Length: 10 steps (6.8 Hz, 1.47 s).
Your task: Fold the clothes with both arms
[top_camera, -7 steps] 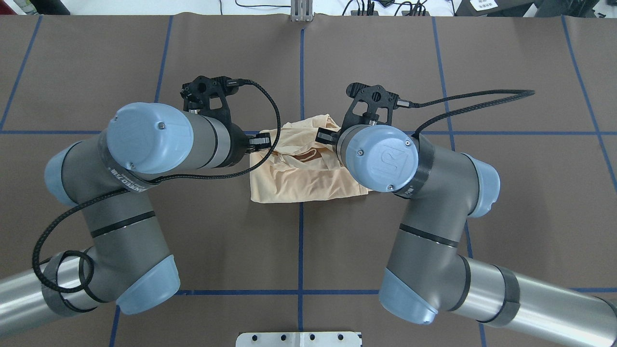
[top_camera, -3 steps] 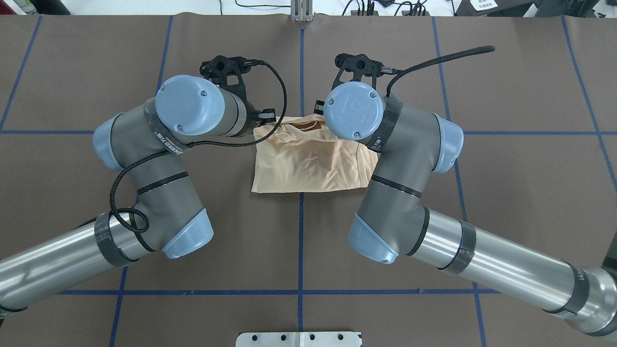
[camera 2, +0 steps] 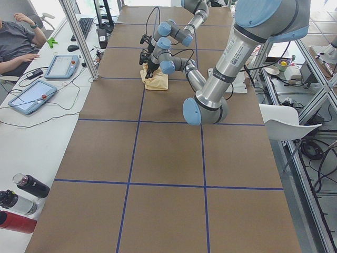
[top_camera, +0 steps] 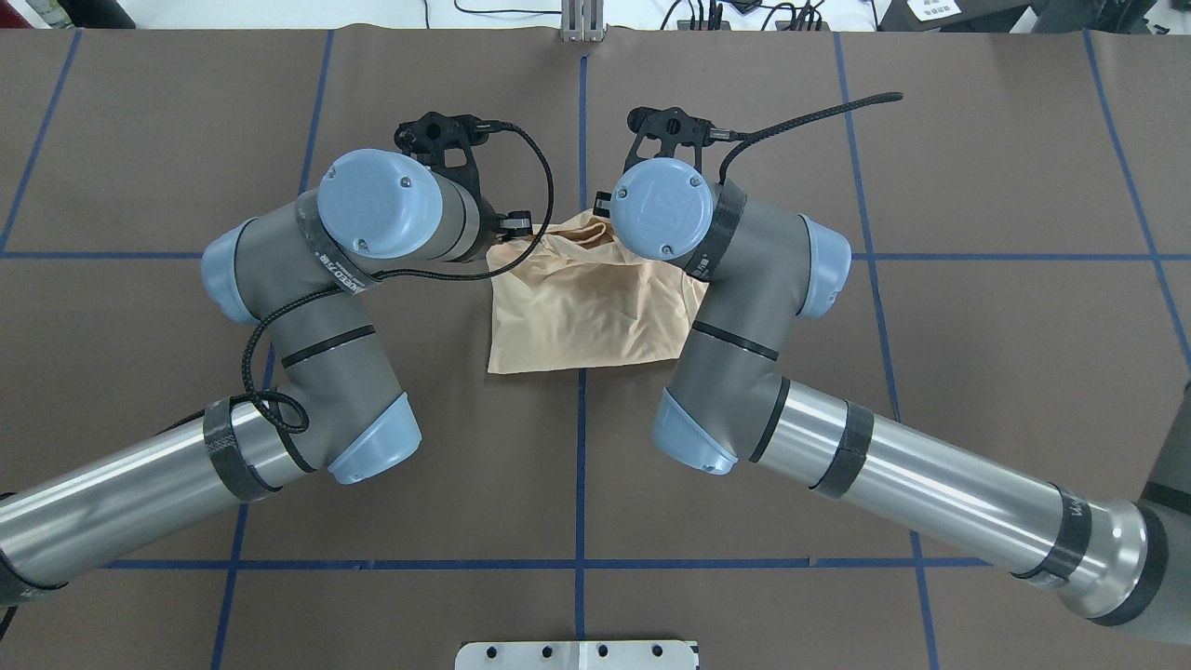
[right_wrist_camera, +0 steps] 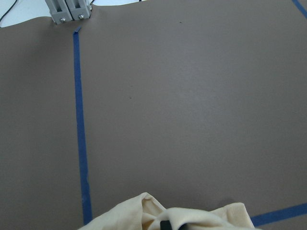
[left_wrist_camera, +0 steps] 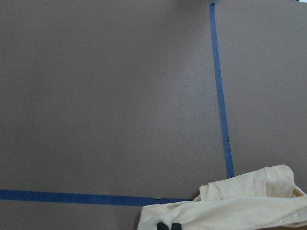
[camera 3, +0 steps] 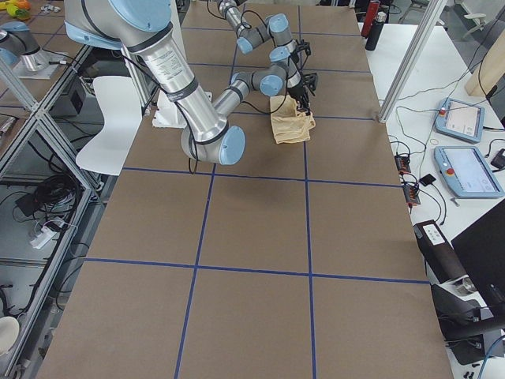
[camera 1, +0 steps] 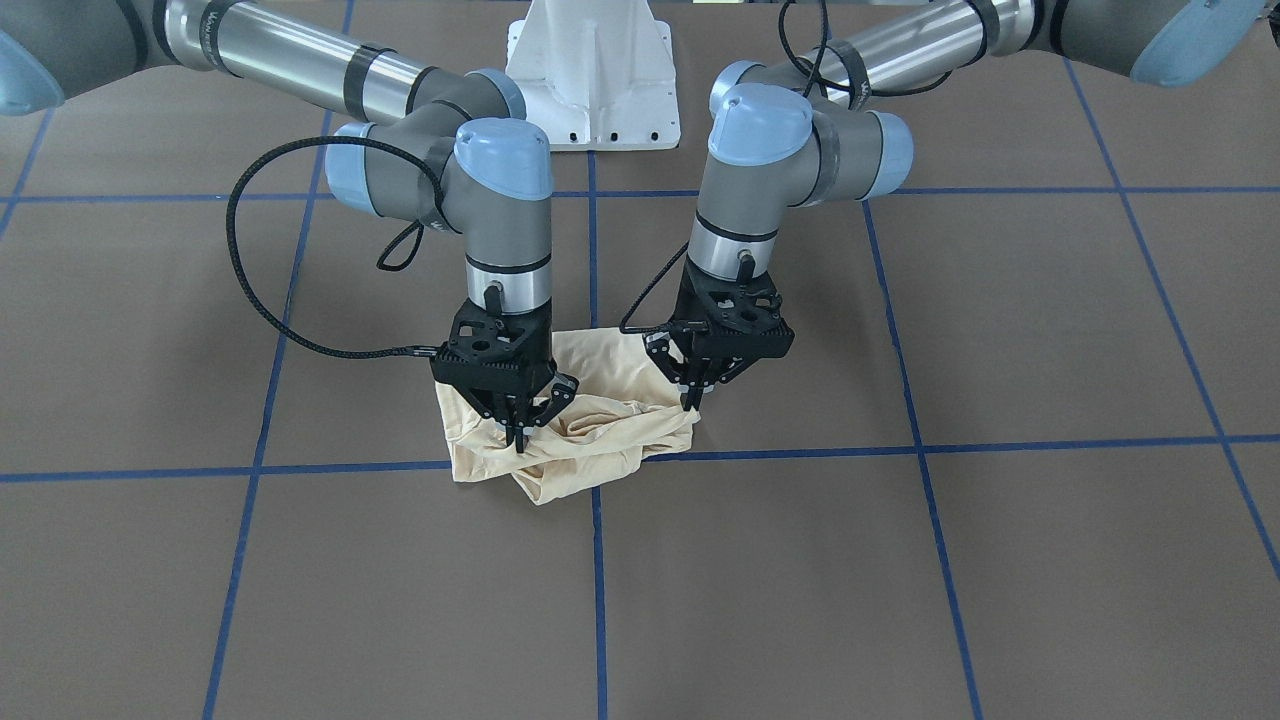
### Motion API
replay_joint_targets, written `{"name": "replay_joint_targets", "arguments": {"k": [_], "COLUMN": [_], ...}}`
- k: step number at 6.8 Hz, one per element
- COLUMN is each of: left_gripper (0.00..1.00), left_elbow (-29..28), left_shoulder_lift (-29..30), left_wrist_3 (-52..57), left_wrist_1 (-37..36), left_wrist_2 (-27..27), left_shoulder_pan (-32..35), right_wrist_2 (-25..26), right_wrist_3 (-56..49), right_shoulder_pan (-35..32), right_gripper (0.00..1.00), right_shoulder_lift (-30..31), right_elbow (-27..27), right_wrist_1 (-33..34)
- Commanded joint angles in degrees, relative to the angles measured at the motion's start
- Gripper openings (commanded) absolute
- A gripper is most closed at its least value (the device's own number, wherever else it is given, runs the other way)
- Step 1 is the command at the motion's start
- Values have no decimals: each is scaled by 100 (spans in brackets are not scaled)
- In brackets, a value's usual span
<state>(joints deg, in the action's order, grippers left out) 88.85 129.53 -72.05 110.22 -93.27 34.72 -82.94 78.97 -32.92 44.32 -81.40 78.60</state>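
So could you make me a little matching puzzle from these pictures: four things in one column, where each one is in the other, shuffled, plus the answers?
Things:
1. shirt
2. left hand
3. right hand
4. white base

Places, in the view facing the robot:
A. pinching the cloth's right end
B. top middle
C. crumpled on the brown table, over a blue line crossing
D. pinching the cloth's left part

Pairs: 1-C, 2-A, 3-D, 4-B

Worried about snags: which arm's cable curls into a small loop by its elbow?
The left arm; the right arm's cable trails out over the table instead.
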Motion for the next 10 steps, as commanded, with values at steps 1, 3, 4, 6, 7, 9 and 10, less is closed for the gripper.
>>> {"name": "replay_joint_targets", "arguments": {"k": [1, 3, 4, 6, 7, 9, 10], "left_gripper": [100, 100, 100, 100, 100, 100, 100], "left_elbow": [9, 472, 1050, 2228, 2625, 2656, 2551], "left_shoulder_lift": [-33, -250, -687, -1155, -1575, -2560, -3008], "left_wrist_3": [164, 952, 1443, 2716, 3584, 5753, 6225], "left_wrist_1": [263, 150, 28, -1259, -1553, -1556, -1547], "left_wrist_2": [-42, -653, -875, -1123, -1141, -2295, -2780], "left_shoulder_pan": [8, 340, 525, 1034, 1420, 3049, 3763], "right_wrist_2": [-856, -1870, -2519, -2936, -3426, -4513, -4851], "right_wrist_3": [-345, -1099, -1355, -2344, -3230, -5442, -6646], "right_shoulder_pan": [-431, -1108, -1468, -1917, -2381, -3645, -4295], "right_gripper": [100, 100, 100, 100, 100, 100, 100], "right_shoulder_lift": [-186, -196, -152, 564, 1247, 2968, 3655], "right_elbow": [151, 150, 63, -1038, -1854, -2713, -2680], "right_wrist_1": [-73, -20, 119, 916, 1408, 1589, 1615]}}
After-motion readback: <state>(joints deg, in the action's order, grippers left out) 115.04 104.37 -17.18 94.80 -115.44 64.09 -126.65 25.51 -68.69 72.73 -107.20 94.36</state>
